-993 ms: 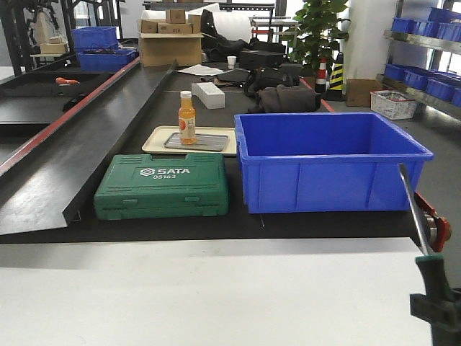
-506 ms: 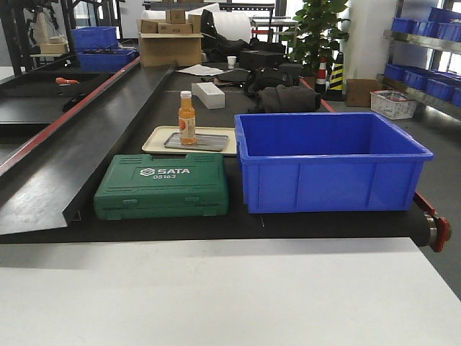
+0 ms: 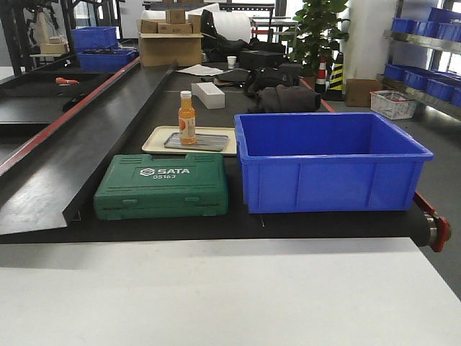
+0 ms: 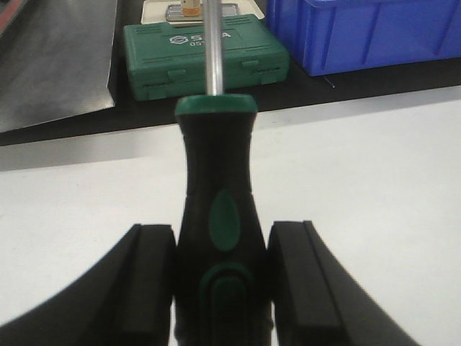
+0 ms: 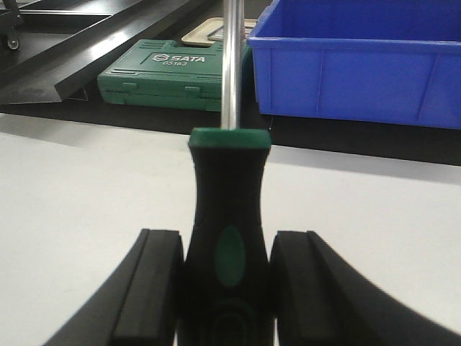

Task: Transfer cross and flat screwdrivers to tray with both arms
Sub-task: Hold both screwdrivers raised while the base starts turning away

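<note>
Left tool (image 4: 222, 280): closed on the black handle of the left screwdriver (image 4: 216, 173), one pad on each side, near the butt end.
Right tool (image 5: 226, 282): closed in the same way on the right screwdriver (image 5: 229, 187).
Where the screwdrivers are: both are held above the white counter (image 3: 216, 295), well apart from the grey tray (image 3: 214, 142). The front view shows neither arm.
Long axis: each shaft runs straight forward from its tool, green collar first. The tips are out of frame, so I cannot tell cross from flat.
Pointing: the left shaft lines up over the green case (image 3: 164, 186) toward the tray. The right shaft points between the case and the blue crate (image 3: 328, 162).
Risk, bottle: an orange bottle (image 3: 187, 117) stands on the grey tray, and a long shaft coming in low could probably knock it over.
Risk, crate: the crate wall is just beside the tray, so the right arm may strike it.
Risk, both arms: the tray is narrow, so the two shafts could cross there.
Risk, release: the rim is shallow, so a round handle may roll onto the cream tray (image 3: 153, 141).
</note>
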Controlling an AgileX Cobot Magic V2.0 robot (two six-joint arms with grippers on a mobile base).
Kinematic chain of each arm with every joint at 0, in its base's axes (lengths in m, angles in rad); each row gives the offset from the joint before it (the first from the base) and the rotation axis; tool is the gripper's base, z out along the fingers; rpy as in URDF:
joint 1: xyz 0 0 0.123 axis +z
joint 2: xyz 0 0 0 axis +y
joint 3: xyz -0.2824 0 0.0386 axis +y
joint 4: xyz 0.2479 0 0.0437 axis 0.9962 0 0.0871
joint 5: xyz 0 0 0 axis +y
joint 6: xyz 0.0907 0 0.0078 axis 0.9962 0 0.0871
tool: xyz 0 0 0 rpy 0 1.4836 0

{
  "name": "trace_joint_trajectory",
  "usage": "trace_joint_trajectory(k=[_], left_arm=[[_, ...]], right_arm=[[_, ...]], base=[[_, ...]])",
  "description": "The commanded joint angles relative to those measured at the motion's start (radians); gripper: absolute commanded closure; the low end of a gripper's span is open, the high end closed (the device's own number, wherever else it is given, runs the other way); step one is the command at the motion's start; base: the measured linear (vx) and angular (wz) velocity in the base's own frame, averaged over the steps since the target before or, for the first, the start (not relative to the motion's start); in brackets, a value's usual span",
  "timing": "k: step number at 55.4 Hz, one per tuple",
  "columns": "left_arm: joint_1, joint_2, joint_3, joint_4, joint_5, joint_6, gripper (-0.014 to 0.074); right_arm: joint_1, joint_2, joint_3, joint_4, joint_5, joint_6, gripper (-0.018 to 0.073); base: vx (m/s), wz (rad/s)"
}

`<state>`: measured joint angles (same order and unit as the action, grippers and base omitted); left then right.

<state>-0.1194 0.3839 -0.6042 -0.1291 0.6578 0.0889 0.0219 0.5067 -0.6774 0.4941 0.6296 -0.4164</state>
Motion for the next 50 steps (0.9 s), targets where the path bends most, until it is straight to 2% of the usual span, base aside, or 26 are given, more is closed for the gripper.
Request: trace_joint_trajectory(k=[1, 12, 20, 26, 50], left_arm=[[-0.001, 0.008, -0.029, -0.009, -0.084, -0.001, 0.0602], [-0.001, 0.008, -0.029, -0.008, -0.093, -0.001, 0.0602], [-0.001, 0.008, -0.029, -0.007, -0.208, -0.001, 0.0602], [-0.001, 0.008, -0.029, -0.007, -0.252, -0.001, 0.0602], [-0.001, 0.008, -0.029, -0.007, -0.250, -0.001, 0.0602]], right_arm=[[-0.002, 0.004, -0.029, 0.021, -0.081, -0.002, 0.0567], [-0.002, 0.004, -0.029, 0.021, -0.075, -0.002, 0.0567], [-0.002, 0.004, -0.029, 0.021, -0.073, -0.002, 0.0567], [-0.002, 0.004, -0.029, 0.021, -0.073, -0.002, 0.0567], [-0.002, 0.004, -0.029, 0.021, -0.073, -0.002, 0.0567]], base=[[0.00, 0.00], [0.00, 0.00], [0.00, 0.00], [0.00, 0.00], [0.00, 0.00]])
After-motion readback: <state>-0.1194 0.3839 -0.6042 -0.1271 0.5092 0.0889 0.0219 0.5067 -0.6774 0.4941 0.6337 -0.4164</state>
